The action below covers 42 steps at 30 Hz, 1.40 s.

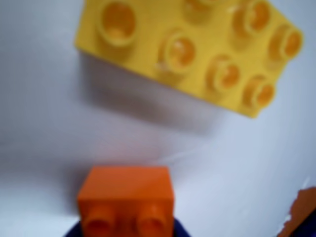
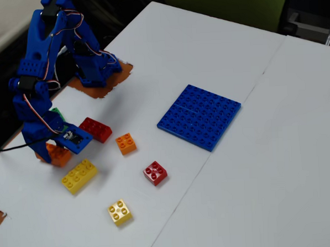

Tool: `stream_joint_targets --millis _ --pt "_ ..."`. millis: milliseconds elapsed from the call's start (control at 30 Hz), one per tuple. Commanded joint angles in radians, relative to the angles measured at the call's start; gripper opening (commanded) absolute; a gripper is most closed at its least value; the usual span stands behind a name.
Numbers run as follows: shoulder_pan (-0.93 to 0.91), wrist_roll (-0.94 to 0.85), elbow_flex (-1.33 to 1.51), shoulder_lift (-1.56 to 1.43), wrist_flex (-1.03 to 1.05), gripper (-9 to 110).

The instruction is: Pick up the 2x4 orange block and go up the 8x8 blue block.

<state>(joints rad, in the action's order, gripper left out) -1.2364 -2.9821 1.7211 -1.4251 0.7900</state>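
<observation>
Wrist view
- Orange block [image 1: 126, 197]: bottom centre, blurred, two studs facing the camera, a dark blue part of the arm just under it.
- Yellow block [image 1: 197, 49]: above the orange one, eight studs, tilted across the top, apart from it.
- Table [image 1: 39, 148]: white, bare between the two.
- Claw: fingers not clearly shown; it is clamped on the orange block.

Fixed view
- Arm [image 2: 38, 86]: blue, at left, bent down over the table [image 2: 289, 167].
- Claw [image 2: 58, 151]: low at the orange block [image 2: 58, 155], which lies on the table partly hidden under it; it grips the block.
- Blue plate [image 2: 199, 116]: flat, centre right, well apart from the claw.
- Yellow block [image 2: 79, 175]: just beside the orange block, toward the camera.
- Long red brick [image 2: 95, 129], small orange brick [image 2: 125, 143], small red brick [image 2: 155, 172], small yellow brick [image 2: 120, 212]: scattered between arm and plate.
</observation>
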Motion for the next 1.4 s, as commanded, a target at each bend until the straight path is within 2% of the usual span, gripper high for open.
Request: stream_joint_targets --millis 0,167,467,967,1367 --pt "0.029 0.052 -0.026 -0.121 0.077 0" --pt "0.071 0.121 -0.026 -0.239 0.196 0" --pt "0.261 0.43 -0.026 -0.414 0.325 0" --pt "0.641 0.861 -0.028 -0.586 0.376 0" --pt "0.927 1.086 -0.028 -0.6 0.356 0"
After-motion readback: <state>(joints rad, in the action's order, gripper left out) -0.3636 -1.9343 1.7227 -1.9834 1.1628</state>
